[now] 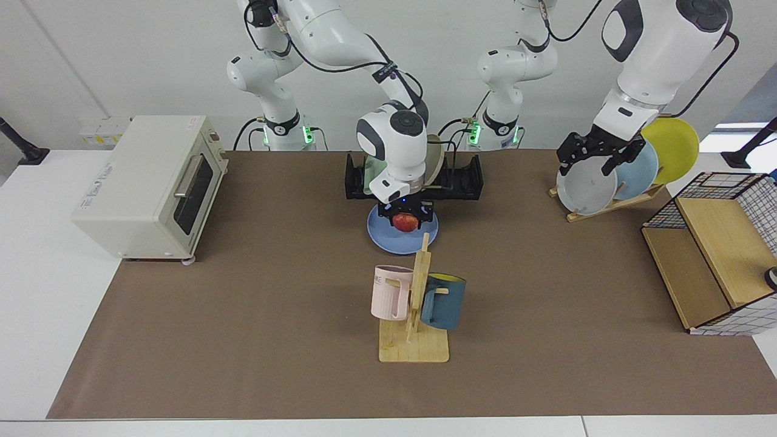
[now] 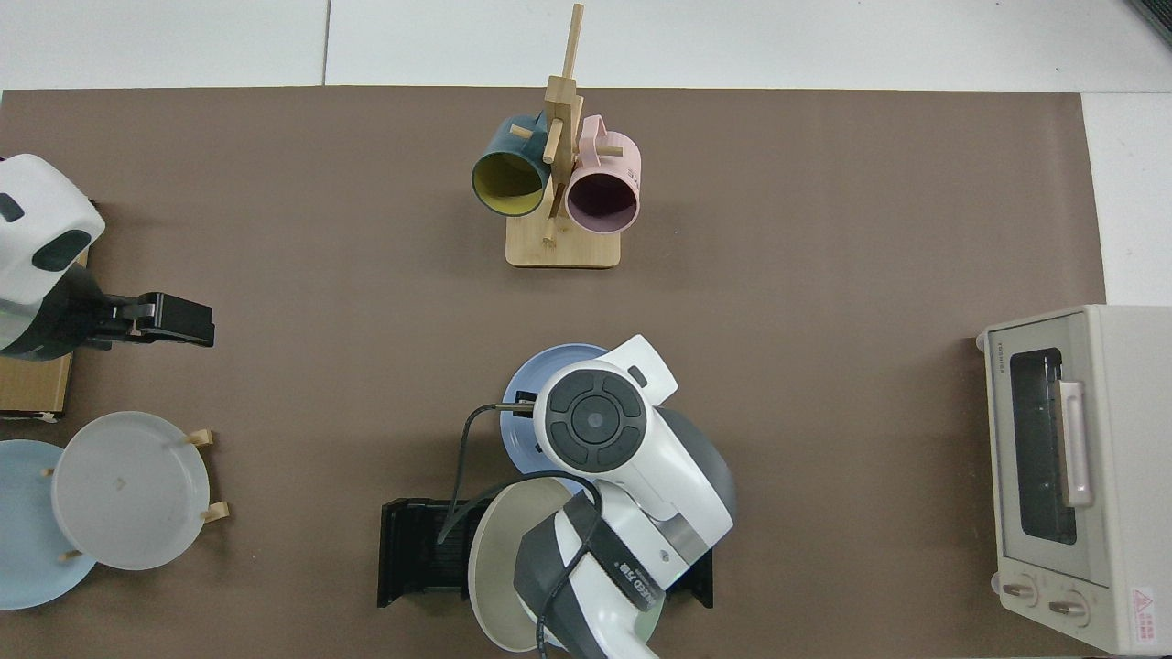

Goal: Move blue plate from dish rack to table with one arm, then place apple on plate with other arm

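Observation:
The blue plate [image 1: 382, 235] [image 2: 525, 383] lies flat on the table's brown mat [image 1: 273, 315], just in front of the black dish rack [image 1: 467, 182] [image 2: 417, 549]. My right gripper [image 1: 405, 218] reaches down over the plate's middle, shut on the red apple [image 1: 405, 223]. The apple sits very low over the plate; I cannot tell whether they touch. In the top view the right arm hides the apple and most of the plate. My left gripper [image 1: 587, 165] [image 2: 183, 320] waits open by the wooden plate stand.
A mug tree [image 1: 416, 303] with a pink and a dark blue mug stands close in front of the plate. A beige plate [image 1: 432, 159] stands in the rack. The plate stand [image 1: 586, 188], a wire basket [image 1: 716, 255] and a toaster oven [image 1: 152, 182] flank the mat.

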Controlling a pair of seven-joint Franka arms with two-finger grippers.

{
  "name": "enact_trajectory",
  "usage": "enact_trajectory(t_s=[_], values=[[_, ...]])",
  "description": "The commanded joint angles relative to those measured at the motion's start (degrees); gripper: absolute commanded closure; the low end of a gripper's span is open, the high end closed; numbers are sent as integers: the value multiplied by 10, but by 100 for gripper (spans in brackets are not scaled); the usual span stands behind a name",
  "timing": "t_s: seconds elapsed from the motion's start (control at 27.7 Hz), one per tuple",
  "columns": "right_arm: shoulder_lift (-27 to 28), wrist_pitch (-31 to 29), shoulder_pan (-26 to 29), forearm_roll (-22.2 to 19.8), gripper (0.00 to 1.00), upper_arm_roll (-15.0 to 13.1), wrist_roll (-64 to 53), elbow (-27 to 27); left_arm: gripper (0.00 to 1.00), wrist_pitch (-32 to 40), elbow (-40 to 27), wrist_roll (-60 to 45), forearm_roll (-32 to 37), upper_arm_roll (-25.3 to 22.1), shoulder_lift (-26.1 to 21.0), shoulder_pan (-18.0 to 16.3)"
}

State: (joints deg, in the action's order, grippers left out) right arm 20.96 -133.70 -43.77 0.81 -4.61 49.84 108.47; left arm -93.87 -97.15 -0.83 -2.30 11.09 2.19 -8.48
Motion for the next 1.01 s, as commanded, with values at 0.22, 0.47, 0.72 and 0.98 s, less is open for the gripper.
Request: enact_trajectory(t_s=[0.22,0.47,0.72,0.98], values=[[12,-9,7,28,0,0,5,3,0,11,8,3,13,-7,-3,11],[-13,74,10,24,0,-2,-1,-38,0,12,8,3,13,-7,-3,11],[-84,130,82,28,0,-7,-100,-59,0,11,8,3,13,-7,-3,11],[-127,169,198,26,0,-7,-342,-57,0,11,8,3,13,-7,-4,11]])
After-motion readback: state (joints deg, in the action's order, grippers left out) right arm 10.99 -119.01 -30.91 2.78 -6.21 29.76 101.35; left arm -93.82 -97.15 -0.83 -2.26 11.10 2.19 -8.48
